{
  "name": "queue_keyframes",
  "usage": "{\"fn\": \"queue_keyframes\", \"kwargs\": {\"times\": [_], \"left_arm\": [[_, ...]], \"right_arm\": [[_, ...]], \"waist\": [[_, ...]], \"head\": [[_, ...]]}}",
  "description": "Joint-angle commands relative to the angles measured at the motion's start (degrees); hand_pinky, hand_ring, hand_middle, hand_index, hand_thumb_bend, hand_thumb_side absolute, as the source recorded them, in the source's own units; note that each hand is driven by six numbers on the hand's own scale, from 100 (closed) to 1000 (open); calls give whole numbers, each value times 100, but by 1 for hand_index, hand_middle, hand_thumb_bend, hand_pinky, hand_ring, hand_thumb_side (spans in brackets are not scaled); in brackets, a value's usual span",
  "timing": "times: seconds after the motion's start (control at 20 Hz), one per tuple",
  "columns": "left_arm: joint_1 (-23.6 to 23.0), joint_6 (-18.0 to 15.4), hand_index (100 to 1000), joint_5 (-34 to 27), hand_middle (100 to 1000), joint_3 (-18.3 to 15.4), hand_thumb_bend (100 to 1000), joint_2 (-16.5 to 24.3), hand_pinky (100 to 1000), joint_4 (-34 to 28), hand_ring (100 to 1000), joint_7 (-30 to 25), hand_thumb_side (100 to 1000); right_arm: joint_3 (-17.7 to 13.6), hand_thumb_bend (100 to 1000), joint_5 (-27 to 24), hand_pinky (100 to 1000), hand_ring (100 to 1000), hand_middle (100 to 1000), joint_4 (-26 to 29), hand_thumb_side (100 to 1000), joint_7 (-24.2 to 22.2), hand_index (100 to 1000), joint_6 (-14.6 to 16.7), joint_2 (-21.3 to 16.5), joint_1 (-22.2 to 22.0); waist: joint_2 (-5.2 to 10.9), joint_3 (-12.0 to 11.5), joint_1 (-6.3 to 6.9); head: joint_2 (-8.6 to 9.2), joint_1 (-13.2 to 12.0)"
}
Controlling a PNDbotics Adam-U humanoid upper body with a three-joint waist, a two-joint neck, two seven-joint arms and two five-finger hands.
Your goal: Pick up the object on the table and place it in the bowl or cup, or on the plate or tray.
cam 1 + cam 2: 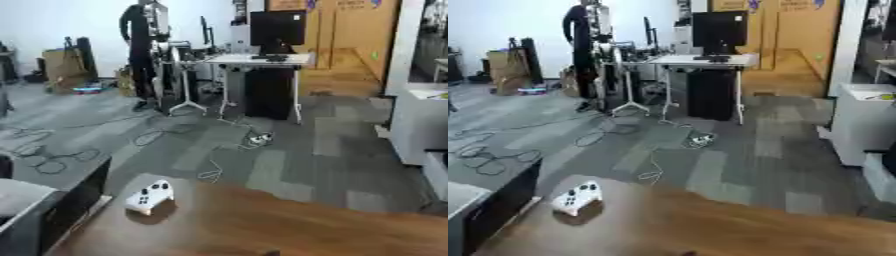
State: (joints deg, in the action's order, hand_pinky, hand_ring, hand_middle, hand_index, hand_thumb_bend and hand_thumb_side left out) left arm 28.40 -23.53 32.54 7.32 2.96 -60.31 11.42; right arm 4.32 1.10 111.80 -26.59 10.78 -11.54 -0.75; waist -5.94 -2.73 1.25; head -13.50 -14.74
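Note:
A white game controller (149,196) with dark buttons lies on the brown wooden table (289,225), near its far left corner. It also shows in the right eye view as the same controller (577,198). No bowl, cup, plate or tray appears in either view. Neither of my hands is in view. A small dark tip pokes up at the very bottom edge of the table, too little of it to identify.
Beyond the table's far edge lies grey carpet with loose cables (52,160). A dark screen (61,200) stands to the left of the table. A white desk with a monitor (262,60) stands further back. White furniture (864,125) lines the right side.

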Motion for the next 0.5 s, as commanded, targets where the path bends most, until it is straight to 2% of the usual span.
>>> {"fn": "queue_keyframes", "kwargs": {"times": [0.05, 0.5], "left_arm": [[55, 114, 1000, 165, 937, -12, 540, -27, 557, 13, 821, -65, 542], [71, 354, 1000, 347, 913, 2, 549, -83, 514, 70, 793, -236, 572]], "right_arm": [[-26, 100, 7, 507, 582, 586, 141, 596, -5, 1000, -7, -23, 68], [-29, 100, 22, 507, 582, 586, 136, 598, -8, 1000, -10, -9, 75]], "waist": [[30, 12, -7], [16, 18, -3]], "head": [[-23, -74], [-118, -141]]}}
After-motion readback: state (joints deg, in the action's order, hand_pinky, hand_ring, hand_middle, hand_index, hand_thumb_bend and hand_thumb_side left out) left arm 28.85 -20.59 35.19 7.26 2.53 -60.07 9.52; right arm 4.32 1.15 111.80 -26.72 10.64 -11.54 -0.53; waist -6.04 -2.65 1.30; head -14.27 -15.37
